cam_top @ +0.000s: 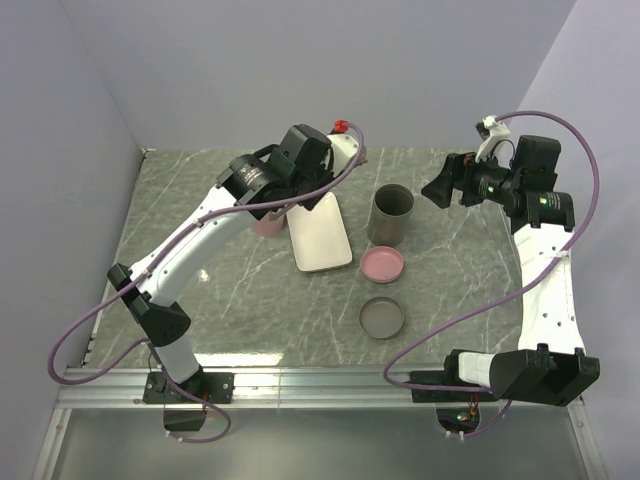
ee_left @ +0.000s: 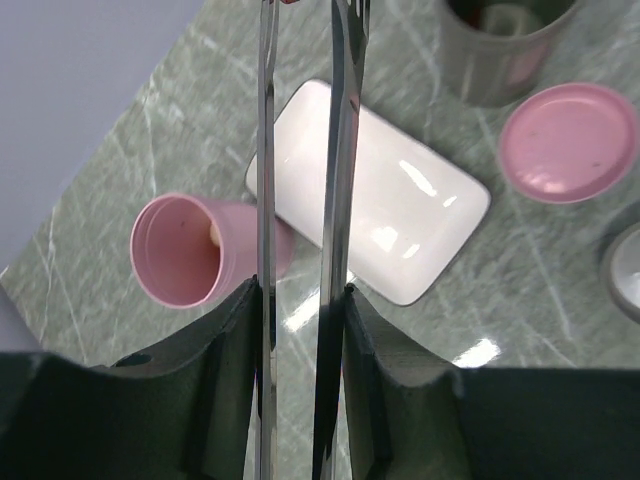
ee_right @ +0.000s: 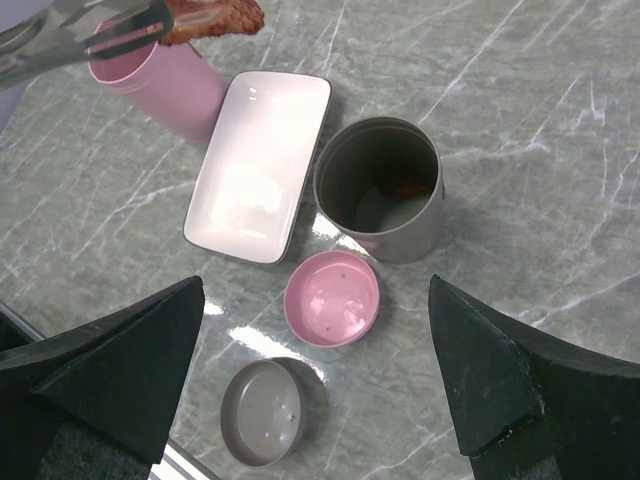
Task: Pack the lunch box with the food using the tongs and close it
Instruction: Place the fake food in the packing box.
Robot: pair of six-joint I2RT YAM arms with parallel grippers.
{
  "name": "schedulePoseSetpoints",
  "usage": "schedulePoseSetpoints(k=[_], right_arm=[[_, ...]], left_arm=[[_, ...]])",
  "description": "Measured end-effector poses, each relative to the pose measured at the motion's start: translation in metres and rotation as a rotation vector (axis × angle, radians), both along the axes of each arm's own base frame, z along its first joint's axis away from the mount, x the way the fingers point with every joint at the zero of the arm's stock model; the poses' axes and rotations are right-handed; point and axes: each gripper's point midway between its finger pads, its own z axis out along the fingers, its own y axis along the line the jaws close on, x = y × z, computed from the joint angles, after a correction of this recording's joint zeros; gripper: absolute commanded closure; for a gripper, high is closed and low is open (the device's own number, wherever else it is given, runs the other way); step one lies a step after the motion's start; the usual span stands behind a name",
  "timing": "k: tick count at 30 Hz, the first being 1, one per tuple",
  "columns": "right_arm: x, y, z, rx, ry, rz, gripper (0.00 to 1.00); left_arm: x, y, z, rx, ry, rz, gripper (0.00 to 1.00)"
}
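My left gripper [cam_top: 305, 155] [ee_left: 300, 290] is shut on the tongs [ee_left: 265, 150], whose two slim silver arms run up between its fingers. The tong tips [ee_right: 120, 35] pinch a reddish-brown meat strip [ee_right: 215, 15] [cam_top: 341, 127], held in the air above the back of the table. To the left of them stands an open pink lunch box pot [ee_right: 160, 75] [ee_left: 180, 250] with a small pale piece inside. An open grey lunch box pot [cam_top: 392, 213] [ee_right: 380, 190] holds an orange-tinged piece of food [ee_right: 405, 187]. High over the table's right side, my right gripper [cam_top: 437, 188] [ee_right: 315, 290] hangs open and holds nothing.
A white oblong tray [cam_top: 320, 235] [ee_left: 370, 190] [ee_right: 260, 165] lies between the two pots. A pink lid [cam_top: 383, 265] [ee_right: 332, 298] and a grey lid [cam_top: 382, 317] [ee_right: 262, 412] lie face up in front of the grey pot. Walls close the back and sides.
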Motion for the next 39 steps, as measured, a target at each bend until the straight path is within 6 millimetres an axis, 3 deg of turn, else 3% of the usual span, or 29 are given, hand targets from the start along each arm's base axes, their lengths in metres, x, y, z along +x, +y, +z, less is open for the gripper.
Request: schedulePoseSetpoints(k=[8, 16, 33, 39], right_arm=[[0.001, 0.000, 0.003, 0.001, -0.006, -0.002, 0.00], [0.003, -0.002, 0.005, -0.005, -0.011, -0.016, 0.00], [0.006, -0.007, 0.006, -0.022, -0.016, -0.041, 0.00], [0.007, -0.007, 0.006, -0.022, -0.020, -0.042, 0.00]], left_arm=[[-0.020, -0.034, 0.014, -0.049, -0.010, -0.106, 0.65], [-0.021, -0.065, -0.014, -0.014, 0.038, -0.163, 0.65], [-0.012, -0.089, -0.049, 0.014, 0.077, -0.199, 0.64], [-0.010, -0.091, -0.062, 0.033, 0.090, -0.201, 0.55]])
